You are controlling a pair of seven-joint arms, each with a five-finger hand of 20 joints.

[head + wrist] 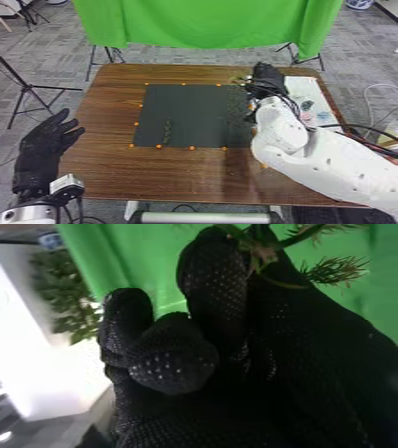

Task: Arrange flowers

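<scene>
In the head view my right hand point(266, 82) is over the far right of the dark mat point(182, 107), with a bit of green point(239, 79) beside its fingertips. The right wrist view has my right hand point(169, 366) with fingers curled, pinching a green sprig point(259, 248) near the fingertips. A thin green stem point(167, 131) lies on the mat's near left part, and leafy greenery point(237, 105) runs along its right side. My left hand point(43, 145) is off the table's left edge, open with relaxed fingers.
A white tray point(302, 89) with small pale and pink flowers point(322, 115) is at the table's right, beside my right arm. Orange markers point(192, 148) surround the mat. A green cloth point(191, 22) hangs beyond the wooden table point(169, 172); cables cross at the right.
</scene>
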